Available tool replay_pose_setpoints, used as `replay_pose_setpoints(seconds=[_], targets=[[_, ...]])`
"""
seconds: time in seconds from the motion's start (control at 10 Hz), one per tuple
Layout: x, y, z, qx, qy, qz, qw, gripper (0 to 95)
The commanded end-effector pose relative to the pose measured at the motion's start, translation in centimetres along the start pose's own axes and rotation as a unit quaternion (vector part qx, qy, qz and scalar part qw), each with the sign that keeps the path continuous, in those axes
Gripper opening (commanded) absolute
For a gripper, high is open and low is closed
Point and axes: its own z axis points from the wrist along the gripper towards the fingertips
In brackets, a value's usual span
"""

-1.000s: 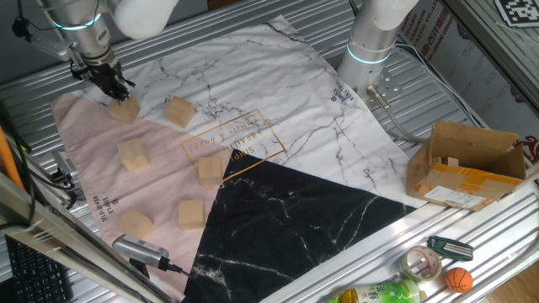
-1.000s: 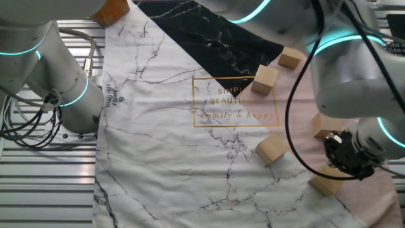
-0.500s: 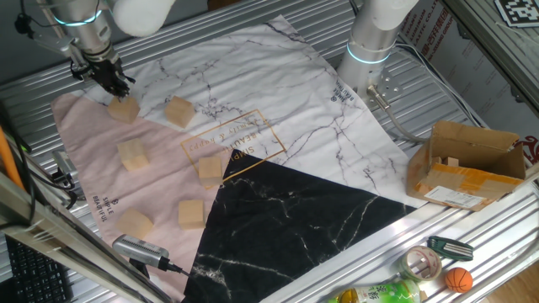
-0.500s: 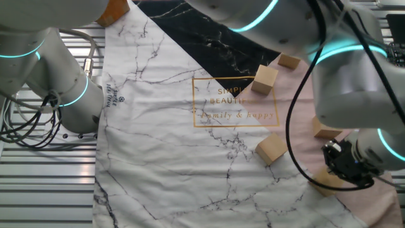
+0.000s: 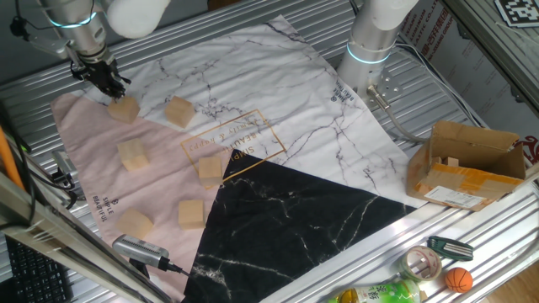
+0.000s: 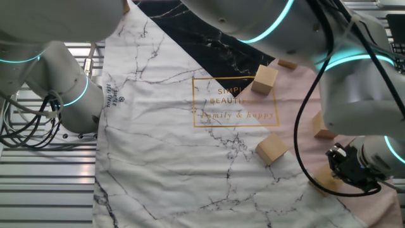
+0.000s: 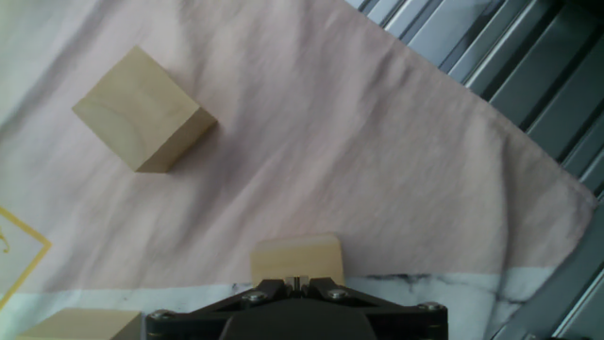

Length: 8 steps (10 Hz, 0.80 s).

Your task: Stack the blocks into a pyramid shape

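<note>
Six tan wooden blocks lie apart on the mat. One block point(image 5: 124, 109) sits at the pink corner, just in front of my gripper point(image 5: 112, 87), whose fingers are shut with nothing between them. In the hand view that block point(image 7: 296, 258) shows just beyond the closed fingertips of the gripper point(image 7: 296, 280); another block point(image 7: 143, 110) lies further off and a third block point(image 7: 71, 324) peeks in at the bottom left. The other fixed view has the gripper point(image 6: 348, 172) partly covering the near block point(image 6: 324, 181). More blocks point(image 5: 178, 112) point(image 5: 132, 155) point(image 5: 210, 169) point(image 5: 191, 214) point(image 5: 135, 223) lie spread out.
A second robot base point(image 5: 370, 50) stands at the back of the mat. A cardboard box point(image 5: 467, 164) sits to the right, with a tape roll point(image 5: 421, 263) and small orange ball point(image 5: 457, 279) near the front edge. The mat corner point(image 7: 576, 203) ends near metal rails.
The gripper has drawn back a little from the corner block, toward the mat's edge. The block stays where it was.
</note>
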Motion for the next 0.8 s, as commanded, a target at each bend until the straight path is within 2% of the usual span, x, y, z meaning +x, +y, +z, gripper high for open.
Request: replay_pose_setpoints(seconds=[0.1,0.3,0.7,0.8], targets=[[0.05,0.03,-0.01,0.001,0.002,-0.004,1.0000,0.0],[0.08,0.04,-0.03,0.001,0.005,-0.007,1.0000,0.0],[0.08,0.02,-0.01,-0.004,-0.004,-0.021,0.9998,76.0],[0.07,0.00,0.01,-0.006,-0.007,-0.022,0.9997,76.0]])
